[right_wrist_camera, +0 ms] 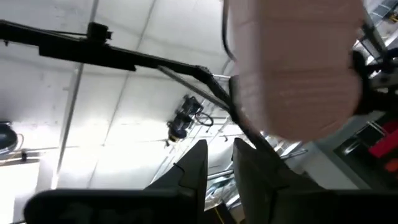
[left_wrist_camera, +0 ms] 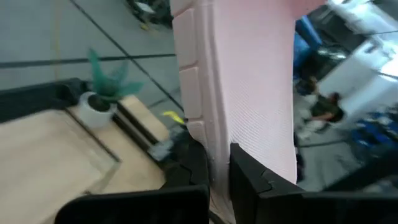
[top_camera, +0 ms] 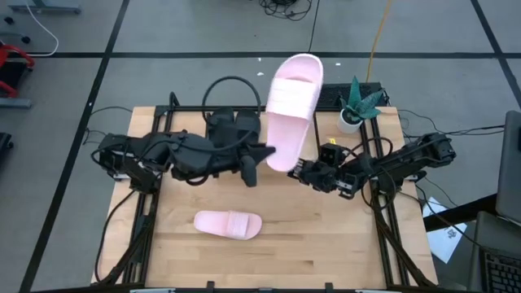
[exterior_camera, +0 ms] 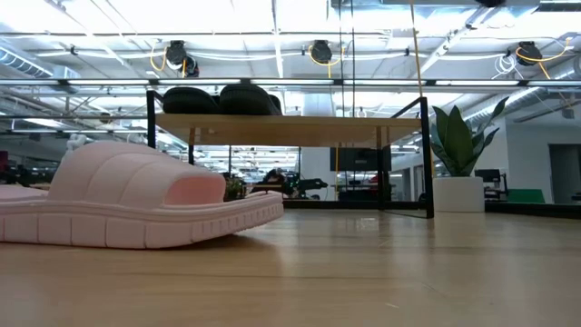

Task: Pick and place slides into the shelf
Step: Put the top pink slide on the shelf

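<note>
A pale pink slide (top_camera: 291, 102) is raised high above the table's middle, strap end toward the far edge, with my left gripper (top_camera: 262, 155) shut on its near end. My right gripper (top_camera: 303, 169) stands just right of that end, pointing upward; its fingers (right_wrist_camera: 219, 163) are slightly open with nothing between them, and the slide (right_wrist_camera: 295, 68) shows beyond them. A second pink slide (top_camera: 228, 224) lies sole down on the table near the front. Two black slides (exterior_camera: 222, 98) rest on the shelf's top board (exterior_camera: 300, 125). My left gripper pinches the raised slide's sole at its heel end (left_wrist_camera: 214, 149) between its two fingers. The fingers come about level from the table's left. The slide is lifted clear and stands up past the fingertips, leaning toward the far edge, with its strap and footbed showing.
A small potted plant (top_camera: 356, 110) stands at the table's far right corner. Black frame rails (top_camera: 383, 220) run along the table's left and right sides. Bare wood (top_camera: 326, 236) lies to the right of the resting pink slide.
</note>
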Robot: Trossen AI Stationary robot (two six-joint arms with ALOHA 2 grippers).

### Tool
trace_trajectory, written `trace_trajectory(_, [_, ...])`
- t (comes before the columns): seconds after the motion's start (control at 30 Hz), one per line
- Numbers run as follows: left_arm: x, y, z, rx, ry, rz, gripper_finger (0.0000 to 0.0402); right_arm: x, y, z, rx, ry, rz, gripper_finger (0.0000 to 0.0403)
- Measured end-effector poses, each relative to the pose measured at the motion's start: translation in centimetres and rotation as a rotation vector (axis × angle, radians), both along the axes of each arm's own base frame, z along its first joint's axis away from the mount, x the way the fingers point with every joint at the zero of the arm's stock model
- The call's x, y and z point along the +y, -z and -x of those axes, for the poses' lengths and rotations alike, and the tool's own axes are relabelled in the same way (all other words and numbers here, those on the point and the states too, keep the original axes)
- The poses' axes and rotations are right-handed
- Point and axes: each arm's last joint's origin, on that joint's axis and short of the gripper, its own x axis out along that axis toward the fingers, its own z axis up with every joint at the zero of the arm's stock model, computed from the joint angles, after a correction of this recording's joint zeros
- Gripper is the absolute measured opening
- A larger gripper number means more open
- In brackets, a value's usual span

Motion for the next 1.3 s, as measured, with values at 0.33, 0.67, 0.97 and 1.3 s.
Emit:
trace_trajectory(0.33, [0.0, 0.9, 3.6, 0.15, -0.149, 0.062, 0.0012, -0.8, 2.0, 1.2, 0.065, 0.104, -0.125, 0.0068])
trace_trajectory(0.67, [-0.9, 6.2, 2.6, 0.31, -0.254, 0.208, 0.0012, -1.9, -1.9, 5.3, -0.109, 0.337, -0.034, 0.0068])
trace_trajectory(0.97, [-0.6, 12.0, -2.4, 0.19, -0.206, 0.372, 0.0011, -2.5, -3.6, 7.9, 0.058, 0.42, 0.118, 0.0068])
trace_trajectory(1.3, [-0.1, 17.3, -3.4, 0.173, -0.284, 0.464, 0.001, -4.3, -3.5, 10.9, 0.311, 0.572, 0.355, 0.0068])
